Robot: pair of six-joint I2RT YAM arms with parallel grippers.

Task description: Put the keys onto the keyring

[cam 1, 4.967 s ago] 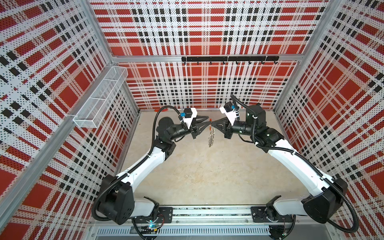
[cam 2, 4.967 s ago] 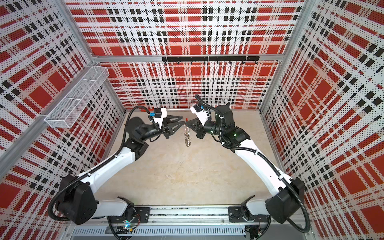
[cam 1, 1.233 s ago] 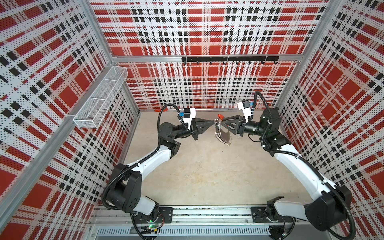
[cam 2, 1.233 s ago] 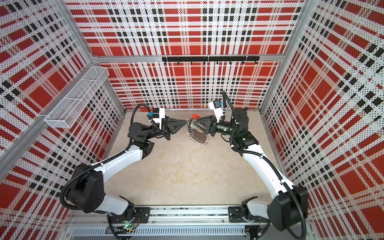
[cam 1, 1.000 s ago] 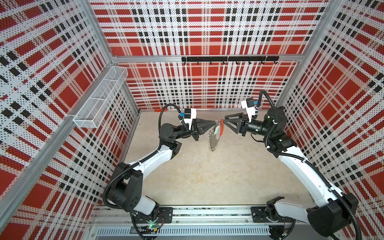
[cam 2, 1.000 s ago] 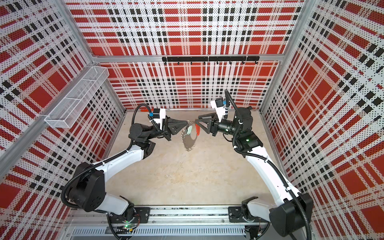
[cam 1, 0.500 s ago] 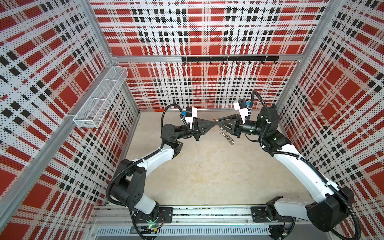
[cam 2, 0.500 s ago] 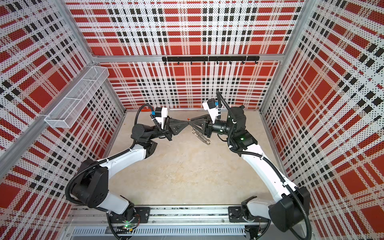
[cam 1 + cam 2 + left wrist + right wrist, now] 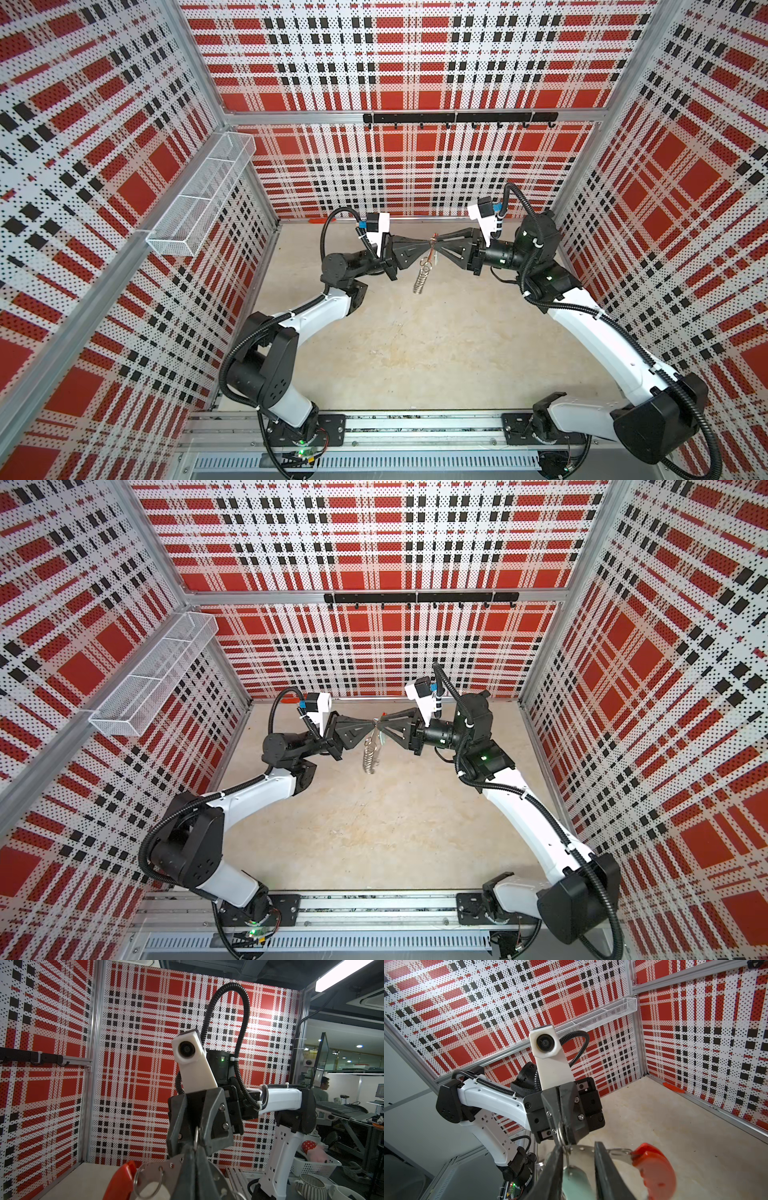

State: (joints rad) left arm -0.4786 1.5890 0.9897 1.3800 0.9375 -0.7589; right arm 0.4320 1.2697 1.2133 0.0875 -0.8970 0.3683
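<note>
**Currently: keyring held aloft, threading not confirmed**

Both grippers meet tip to tip just above the centre of the frame in both top views, clear of the table (image 9: 415, 357). The left gripper (image 9: 427, 243) is clenched tight. The right wrist view shows a wire loop (image 9: 559, 1133) of the keyring (image 9: 419, 276) nipped in its tips, and the hoop hangs edge-on beneath them.

The right gripper (image 9: 439, 244) has its jaws part-way apart. They straddle the teal-tagged key (image 9: 574, 1180), which sits just beside the hoop's metal rim, near the red plastic section (image 9: 654, 1169). Whether the pads bear on the tag or merely flank it cannot be told. Nor can it be told whether the key is already through a loop, because the fingers hide the join.

Assessment: the step in hand appears to be securing the key for feeding onto the pinched loop.

Recommendations:
- Close on the flat faces of the tag, not its edge. An oval tag is likely to pivot out of a narrow bite.
- Hold the left grip fixed so the loop gives a steady target. The hanging hoop will probably swing if jogged.
- Lead the key along the wire's open end, turning with the coil rather than pushing across it.
- Release only once the key hangs from the loop unaided.
</note>
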